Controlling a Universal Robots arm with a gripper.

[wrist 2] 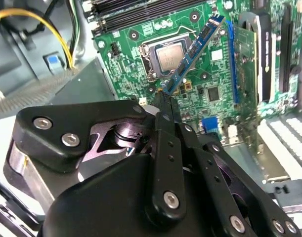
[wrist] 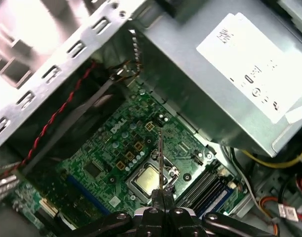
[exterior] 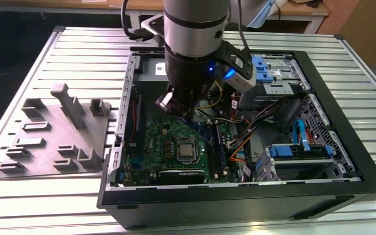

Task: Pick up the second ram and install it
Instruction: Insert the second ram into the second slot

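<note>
The end effector (wrist 2: 165,98) pinches tight on 1 end of the second ram (wrist 2: 194,49), holding it tilted above the motherboard (wrist 2: 123,47), over the processor (wrist 2: 166,58).

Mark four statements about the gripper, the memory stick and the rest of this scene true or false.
1. The black gripper is shut on one end of the slim blue-green memory stick. True.
2. A square metal processor sits in its socket on the green motherboard. True.
3. The memory stick is plugged into the motherboard. False: the gripper holds it in the air over the board, in line with the processor in both wrist views.
4. The grey moulded tray lies inside the black computer case. False: it lies on the slatted metal table outside the case, on the exterior view's left.
</note>
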